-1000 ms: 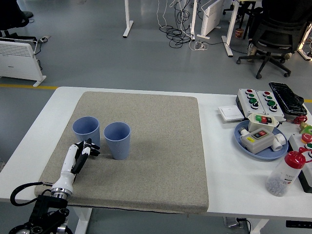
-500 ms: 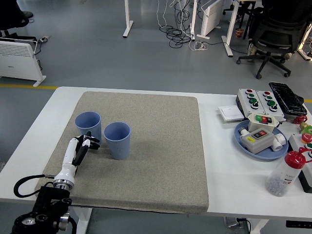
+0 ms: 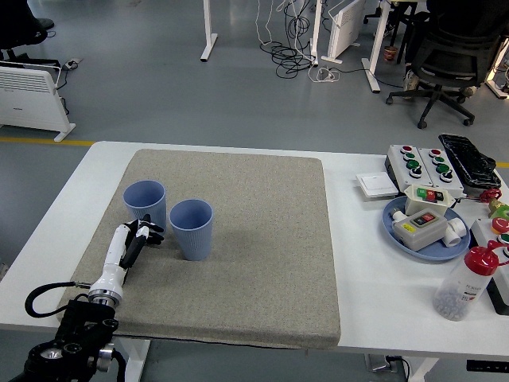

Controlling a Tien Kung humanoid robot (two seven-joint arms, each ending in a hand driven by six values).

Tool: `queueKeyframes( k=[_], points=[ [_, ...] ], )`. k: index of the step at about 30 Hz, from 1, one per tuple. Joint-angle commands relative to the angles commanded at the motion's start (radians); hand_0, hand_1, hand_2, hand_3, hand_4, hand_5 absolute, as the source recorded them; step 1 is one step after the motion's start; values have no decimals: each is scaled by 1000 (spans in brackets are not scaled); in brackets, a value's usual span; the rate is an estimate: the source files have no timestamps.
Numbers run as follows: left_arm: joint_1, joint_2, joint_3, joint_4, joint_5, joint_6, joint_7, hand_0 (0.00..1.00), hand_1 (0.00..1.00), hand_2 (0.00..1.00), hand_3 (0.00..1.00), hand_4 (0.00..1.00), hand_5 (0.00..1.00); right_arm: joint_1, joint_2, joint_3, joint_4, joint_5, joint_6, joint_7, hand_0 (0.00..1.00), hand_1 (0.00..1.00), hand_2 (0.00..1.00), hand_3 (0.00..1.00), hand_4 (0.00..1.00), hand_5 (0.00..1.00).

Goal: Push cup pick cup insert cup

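Two blue ribbed cups stand upright on the grey mat (image 3: 254, 263). The left cup (image 3: 144, 204) is a little farther back, the right cup (image 3: 191, 229) is close beside it to the right. My left hand (image 3: 141, 236) reaches in from the lower left. Its fingers are loosely curled and hold nothing. They sit at the near base of the left cup, touching or almost touching it. My right hand is out of view.
At the right of the table are a blue plate (image 3: 425, 239) with switch boxes, a button box (image 3: 420, 163), a white switch (image 3: 375, 185), a black tray (image 3: 469, 159) and a red-capped bottle (image 3: 467, 282). An office chair stands beyond the table.
My left hand has moved forward toward the far side. The left cup has slid a little back and to the right, nearer the right cup.
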Motion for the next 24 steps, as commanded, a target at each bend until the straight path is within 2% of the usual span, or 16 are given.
queueKeyframes(
  k=[13, 17, 22, 24],
  points=[
    [-85, -36, 85, 97, -83, -10, 0, 573, 442, 422, 426, 503, 998, -3, 3, 8, 2, -17, 2, -5, 703, 641, 652, 584, 79, 466],
    [-125, -43, 136, 141, -132, -17, 0, 576, 443, 422, 425, 502, 998, 1, 2, 5, 2, -14, 2, -4, 703, 641, 652, 584, 79, 466],
    [-147, -55, 181, 181, -188, -26, 0, 580, 446, 423, 427, 501, 998, 3, 2, 7, 2, -17, 2, -5, 703, 641, 653, 583, 79, 466],
    [-144, -55, 170, 187, -188, -28, 0, 580, 446, 423, 427, 501, 998, 3, 2, 6, 2, -17, 2, -5, 703, 641, 653, 583, 79, 466]
  ],
)
